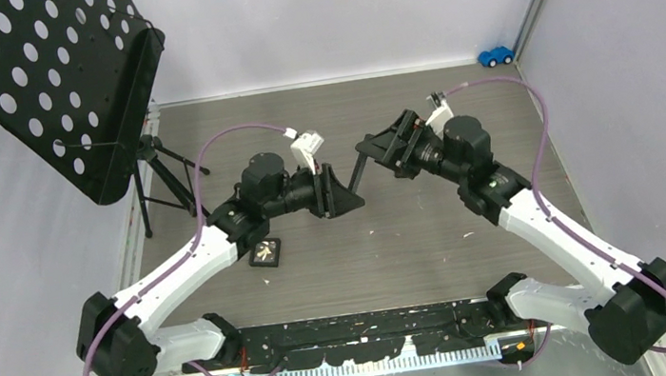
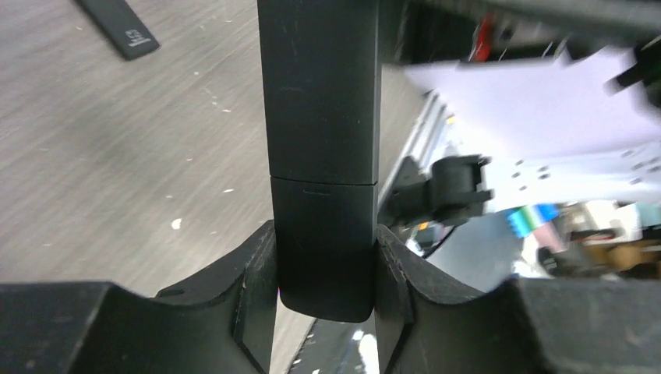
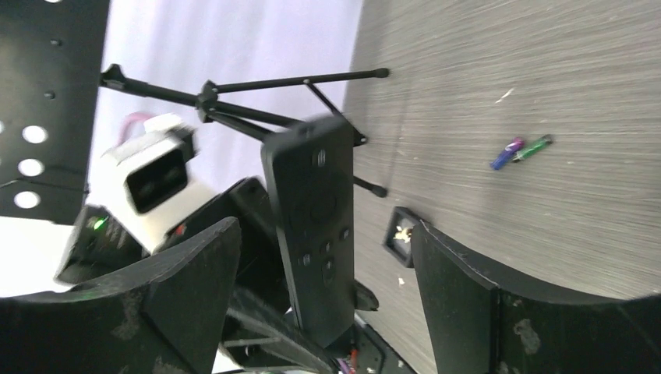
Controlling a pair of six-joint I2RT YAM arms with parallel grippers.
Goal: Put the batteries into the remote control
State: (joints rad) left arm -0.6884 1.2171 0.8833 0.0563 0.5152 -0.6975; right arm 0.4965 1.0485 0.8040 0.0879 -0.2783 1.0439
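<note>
My left gripper (image 2: 326, 261) (image 1: 341, 194) is shut on the lower end of the black remote control (image 2: 319, 117), which stands up from its jaws with its plain back and a cover seam facing the left wrist camera. The right wrist view shows the remote's button face (image 3: 312, 210) between the fingers of my right gripper (image 3: 323, 234) (image 1: 380, 149), which is open wide and not touching it. From above the remote (image 1: 357, 173) is a thin dark strip between both grippers. Two batteries, one blue (image 3: 507, 153) and one green (image 3: 535, 146), lie together on the table.
A small black square tile (image 1: 265, 253) (image 3: 400, 236) lies on the table by the left arm. A flat black bar with white print (image 2: 118, 27) lies further off. A perforated black music stand (image 1: 58, 87) on a tripod (image 1: 159, 166) stands at the back left. A blue toy car (image 1: 495, 56) sits in the back right corner.
</note>
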